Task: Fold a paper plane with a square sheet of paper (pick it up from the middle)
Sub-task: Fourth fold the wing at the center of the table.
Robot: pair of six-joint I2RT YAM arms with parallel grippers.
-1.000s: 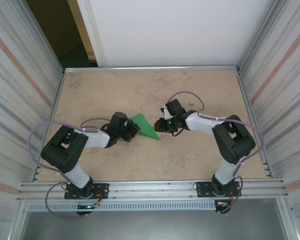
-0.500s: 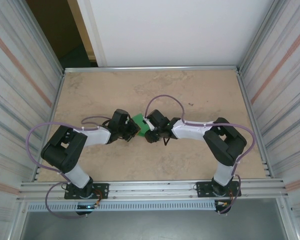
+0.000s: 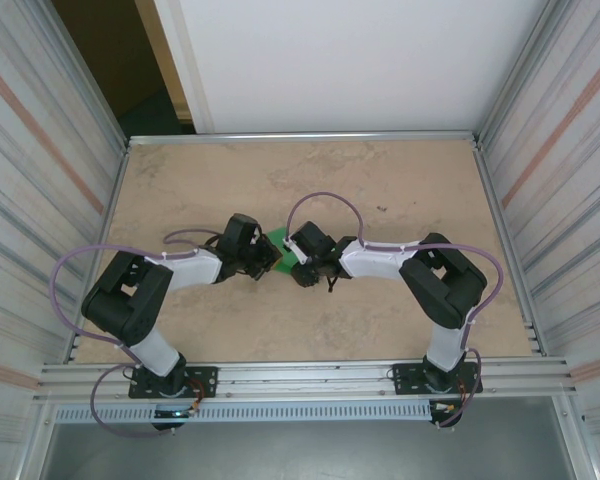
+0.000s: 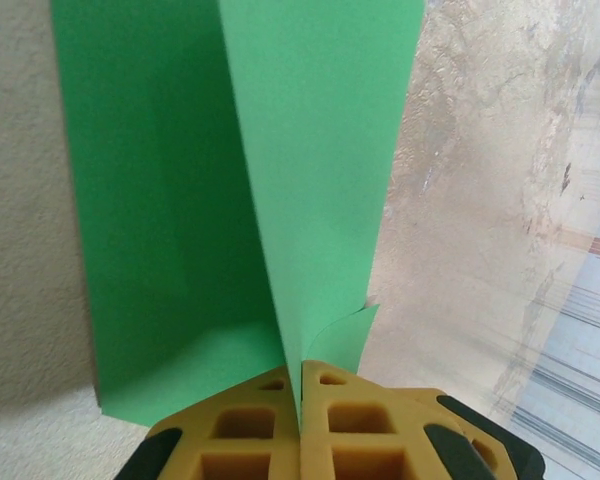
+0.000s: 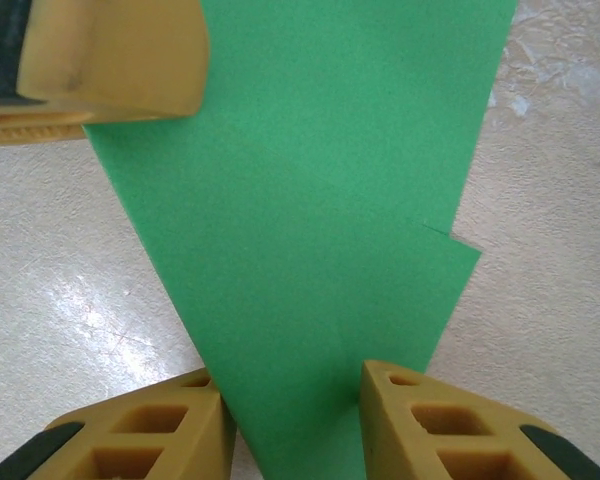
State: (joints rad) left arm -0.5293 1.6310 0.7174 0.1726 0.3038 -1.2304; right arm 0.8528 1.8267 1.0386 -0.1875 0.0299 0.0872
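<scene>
Findings at the middle of the table, where your two arms meet tip to tip.

Left gripper: clenched. The left wrist view shows its two yellow pads pressed together on the plane, with the upright fold pinched edge-on between them. One flap rises from that pinch; the other lies flat on the table to the left of it.

Right gripper: part open, not clamped. You will see in the right wrist view that its fingers stand apart, with the narrow end of the green paper running down between them. The paper's left edge meets the inner side of the left finger and its right edge runs beneath the right finger, but I cannot tell whether they bear on it.

Location of the plane: from above, only a small green patch shows between the two gripper heads, near the table's centre. A yellow finger of the left gripper shows at the upper left of the right wrist view, over the paper.
</scene>
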